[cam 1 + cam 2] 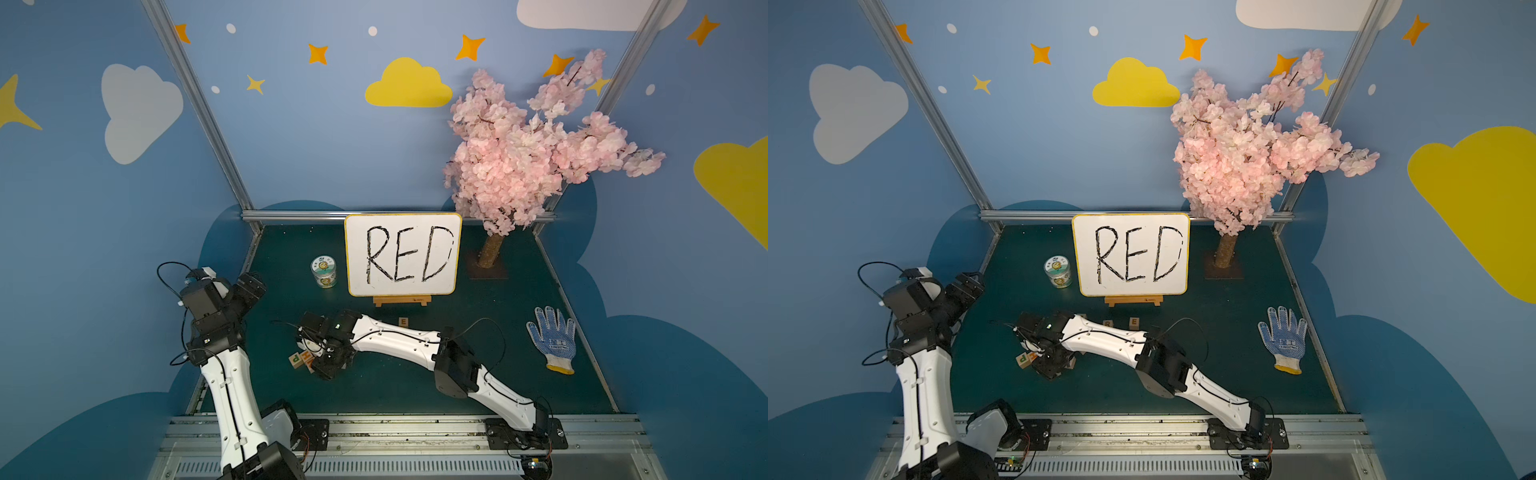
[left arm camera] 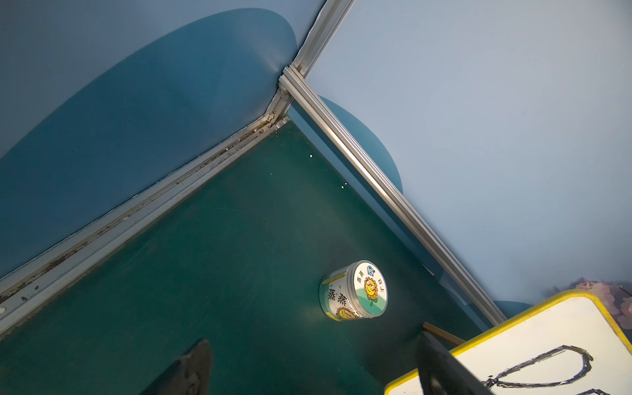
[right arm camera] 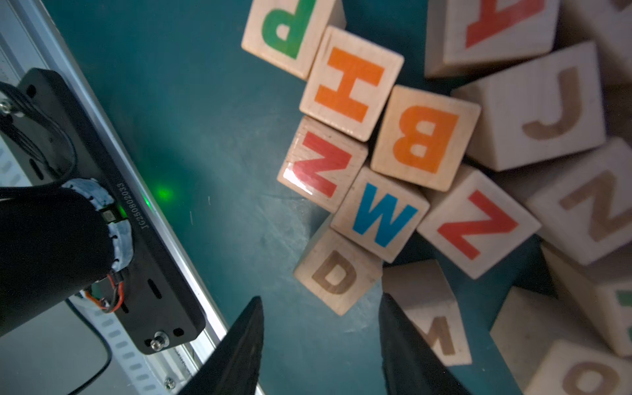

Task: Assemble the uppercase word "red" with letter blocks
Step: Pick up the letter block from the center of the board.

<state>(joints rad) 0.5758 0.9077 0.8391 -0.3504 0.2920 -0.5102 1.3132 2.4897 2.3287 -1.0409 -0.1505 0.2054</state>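
The D block (image 3: 337, 273), pale wood with a tan-brown letter, lies flat on the green surface (image 3: 222, 136) at the near edge of the heap of letter blocks (image 3: 424, 136). It touches the blue W block (image 3: 379, 219), which overlaps its far corner in the right wrist view. Another pale cube sits just beside it.

The right tool (image 3: 320, 302) hangs directly over this spot. Its jaws are parted and clasp nothing, and only the D block's near corner shows in the gap.

In a top view the R block (image 1: 1108, 323) and the E block (image 1: 1133, 321) stand side by side in front of the whiteboard (image 1: 1131, 253) with its handwritten RED. So the step in hand looks like fetching the last letter.

The D block sits cornerwise to the jaws. The next move therefore probably calls for a turn of the wrist, so the jaws meet two flat, free sides. After that comes a descent that keeps clear of the W block and the neighbouring cube, then a closing and a lift. The block would go beside the E block, on the side away from the R block, with the D face up.

The left tool (image 2: 314, 338) is raised near the left wall. It is released and empty, and its camera looks down on the labelled jar (image 2: 354, 292) and a corner of the whiteboard.
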